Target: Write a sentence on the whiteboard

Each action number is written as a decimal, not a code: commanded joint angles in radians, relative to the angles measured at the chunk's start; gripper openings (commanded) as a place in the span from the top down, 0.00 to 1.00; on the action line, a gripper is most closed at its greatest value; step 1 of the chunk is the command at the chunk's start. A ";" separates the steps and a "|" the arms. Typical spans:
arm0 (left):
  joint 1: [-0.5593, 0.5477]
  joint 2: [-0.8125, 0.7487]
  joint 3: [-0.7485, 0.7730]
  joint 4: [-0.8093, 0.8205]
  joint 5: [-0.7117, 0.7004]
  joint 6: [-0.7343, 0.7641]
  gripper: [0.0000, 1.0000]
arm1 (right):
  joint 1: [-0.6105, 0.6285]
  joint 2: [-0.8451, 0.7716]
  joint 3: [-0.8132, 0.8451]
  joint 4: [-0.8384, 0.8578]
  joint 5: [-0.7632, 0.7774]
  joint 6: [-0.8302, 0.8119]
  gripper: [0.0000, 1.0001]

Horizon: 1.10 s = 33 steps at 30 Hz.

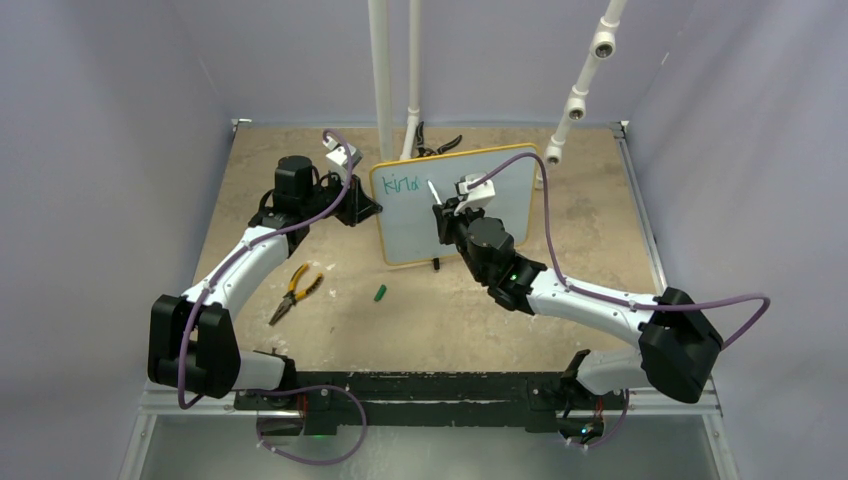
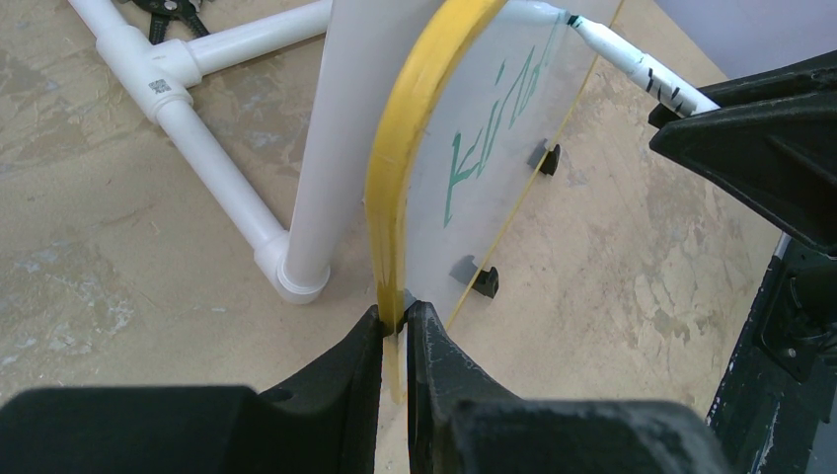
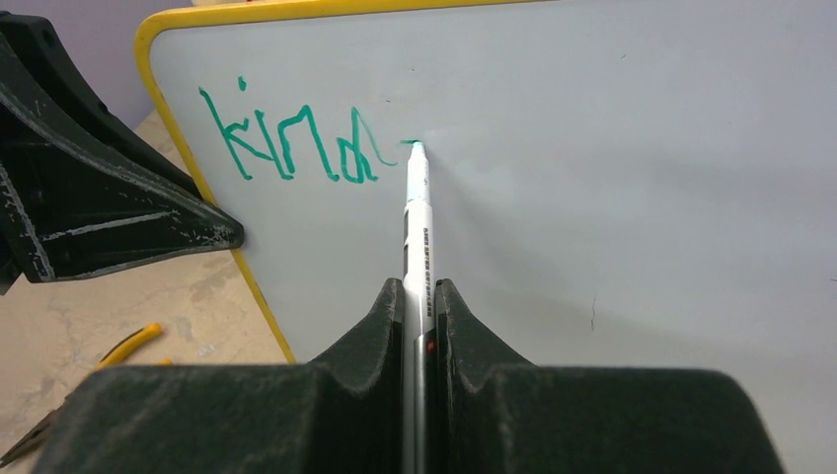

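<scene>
The right gripper (image 3: 419, 288) is clamped on one white-barrelled marker pen (image 3: 418, 212). Its teal tip touches the small white, yellow-framed whiteboard (image 3: 642, 197) just after teal-green handwritten lettering (image 3: 291, 148) reading "kind". The barrel print is too small to read. The left gripper (image 2: 395, 318) pinches the board's left frame edge. The board stands upright at mid-table, before white plastic pipes (image 1: 381, 80). On the tan table (image 1: 560, 230) lie one pair of yellow-handled pliers (image 1: 293, 292) and one green cap (image 1: 380, 293).

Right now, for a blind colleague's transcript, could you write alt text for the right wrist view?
The right gripper clamps a white marker whose teal tip meets the yellow-framed whiteboard just right of teal handwritten letters reading "kind". Yellow-handled pliers lie on the table at lower left.
</scene>
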 commanded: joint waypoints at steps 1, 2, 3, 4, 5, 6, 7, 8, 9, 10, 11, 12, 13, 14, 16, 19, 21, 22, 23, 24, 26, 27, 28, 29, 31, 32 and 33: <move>0.001 -0.017 0.028 0.040 -0.036 0.025 1.00 | -0.016 -0.004 -0.013 -0.034 0.069 0.027 1.00; 0.001 -0.017 0.027 0.040 -0.036 0.025 1.00 | -0.016 -0.004 -0.015 -0.037 0.069 0.031 1.00; 0.001 -0.018 0.027 0.040 -0.037 0.024 1.00 | -0.016 -0.004 -0.018 -0.038 0.069 0.034 1.00; 0.001 -0.018 0.027 0.040 -0.036 0.025 1.00 | -0.016 -0.004 -0.021 -0.039 0.069 0.037 1.00; 0.001 -0.018 0.026 0.040 -0.037 0.025 1.00 | -0.016 -0.004 -0.025 -0.037 0.069 0.039 1.00; 0.001 -0.019 0.027 0.041 -0.036 0.024 1.00 | -0.016 -0.002 -0.029 -0.036 0.072 0.041 1.00; 0.001 -0.019 0.026 0.040 -0.037 0.024 1.00 | -0.016 -0.001 -0.031 -0.036 0.073 0.043 1.00; 0.001 -0.019 0.026 0.040 -0.036 0.025 1.00 | -0.016 0.000 -0.034 -0.037 0.072 0.046 1.00; 0.001 -0.018 0.026 0.041 -0.037 0.025 1.00 | -0.015 0.001 -0.039 -0.039 0.068 0.052 1.00; 0.001 -0.019 0.026 0.040 -0.037 0.025 1.00 | -0.015 0.001 -0.043 -0.039 0.065 0.056 1.00; 0.001 -0.019 0.027 0.040 -0.037 0.024 1.00 | -0.016 0.001 -0.050 -0.038 0.061 0.059 1.00; 0.001 -0.019 0.026 0.040 -0.037 0.024 1.00 | -0.016 0.001 -0.053 -0.037 0.059 0.061 1.00; 0.001 -0.018 0.027 0.040 -0.037 0.025 1.00 | -0.016 0.001 -0.055 -0.037 0.059 0.061 1.00; 0.001 -0.018 0.026 0.041 -0.036 0.025 1.00 | -0.016 0.001 -0.053 -0.037 0.059 0.060 1.00; 0.001 -0.017 0.026 0.040 -0.037 0.025 1.00 | -0.016 -0.003 -0.047 -0.038 0.062 0.053 1.00; 0.001 -0.017 0.026 0.040 -0.036 0.025 1.00 | -0.015 -0.024 -0.037 -0.028 0.056 0.037 1.00; 0.001 -0.018 0.026 0.040 -0.037 0.025 1.00 | -0.015 -0.048 -0.041 -0.015 0.039 0.031 1.00; 0.001 -0.018 0.026 0.041 -0.038 0.025 1.00 | -0.014 -0.060 -0.046 -0.010 0.030 0.027 1.00; 0.001 -0.018 0.026 0.040 -0.038 0.025 1.00 | -0.011 -0.073 -0.050 0.000 0.020 0.020 1.00; 0.001 -0.017 0.026 0.040 -0.038 0.024 1.00 | -0.007 -0.084 -0.055 0.010 0.011 0.011 1.00; 0.001 -0.017 0.027 0.040 -0.038 0.025 1.00 | 0.004 -0.098 -0.058 0.021 0.001 -0.007 1.00; 0.001 -0.017 0.027 0.041 -0.038 0.025 1.00 | 0.010 -0.099 -0.056 0.022 -0.002 -0.015 1.00; 0.001 -0.017 0.026 0.040 -0.038 0.024 1.00 | 0.014 -0.096 -0.053 0.021 -0.003 -0.020 1.00; 0.001 -0.018 0.026 0.041 -0.037 0.023 1.00 | 0.017 -0.090 -0.049 0.019 -0.003 -0.023 1.00; 0.001 -0.018 0.026 0.040 -0.038 0.023 1.00 | 0.019 -0.075 -0.044 0.017 -0.004 -0.026 1.00; 0.001 -0.018 0.026 0.040 -0.038 0.023 1.00 | 0.020 -0.067 -0.042 0.018 -0.004 -0.027 1.00; 0.001 -0.018 0.027 0.040 -0.038 0.023 1.00 | 0.023 -0.059 -0.040 0.019 -0.007 -0.029 1.00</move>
